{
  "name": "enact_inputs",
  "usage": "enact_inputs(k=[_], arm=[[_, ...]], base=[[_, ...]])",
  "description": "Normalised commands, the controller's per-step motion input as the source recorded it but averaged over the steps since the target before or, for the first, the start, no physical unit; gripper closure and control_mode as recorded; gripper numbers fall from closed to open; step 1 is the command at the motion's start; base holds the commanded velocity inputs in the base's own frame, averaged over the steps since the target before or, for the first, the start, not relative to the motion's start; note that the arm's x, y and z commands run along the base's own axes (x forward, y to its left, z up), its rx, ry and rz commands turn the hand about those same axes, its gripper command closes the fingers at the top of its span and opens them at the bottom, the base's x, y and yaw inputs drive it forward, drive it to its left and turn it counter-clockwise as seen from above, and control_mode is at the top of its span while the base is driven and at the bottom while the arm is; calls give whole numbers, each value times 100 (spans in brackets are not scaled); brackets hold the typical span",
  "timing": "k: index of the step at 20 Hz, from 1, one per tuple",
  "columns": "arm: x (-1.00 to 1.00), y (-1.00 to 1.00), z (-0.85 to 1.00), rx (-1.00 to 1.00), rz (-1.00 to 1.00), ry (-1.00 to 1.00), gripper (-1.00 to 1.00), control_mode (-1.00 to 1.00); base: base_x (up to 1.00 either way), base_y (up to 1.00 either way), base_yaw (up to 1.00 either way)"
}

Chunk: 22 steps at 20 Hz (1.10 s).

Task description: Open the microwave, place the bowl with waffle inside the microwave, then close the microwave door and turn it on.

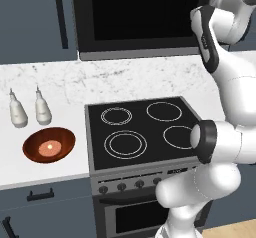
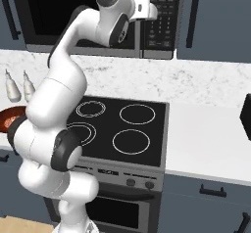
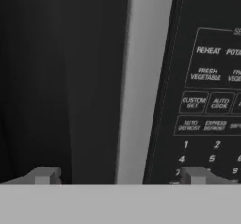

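The microwave hangs above the stove with its dark-glass microwave door shut. My gripper is open and close to the door's right side. Its fingertips straddle the grey steel edge beside the button panel. In the right base view the gripper is raised in front of the button panel. The reddish-brown bowl sits on the counter left of the stove, with the small pale waffle in its middle. The arm hides only the right part of the bowl in the right base view.
A black four-burner stove stands under the microwave. Two white bottles stand behind the bowl. Blue-grey cabinets flank the microwave. A white counter runs right of the stove, with a dark object at its edge.
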Motion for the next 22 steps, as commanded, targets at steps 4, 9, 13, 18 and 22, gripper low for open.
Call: enact_inputs(k=[4, 9, 13, 18, 22], arm=[[38, -8, 0, 0, 0, 3, -100, -100], [29, -4, 0, 0, 0, 1, -100, -100], [30, -2, 0, 0, 0, 4, -100, -100], [34, -4, 0, 1, 0, 3, -100, -100], [38, -17, -18, 6, 0, -3, -100, -100]], base=[[0, 0, 0], [0, 0, 0], [0, 0, 0], [0, 0, 0], [0, 0, 0]])
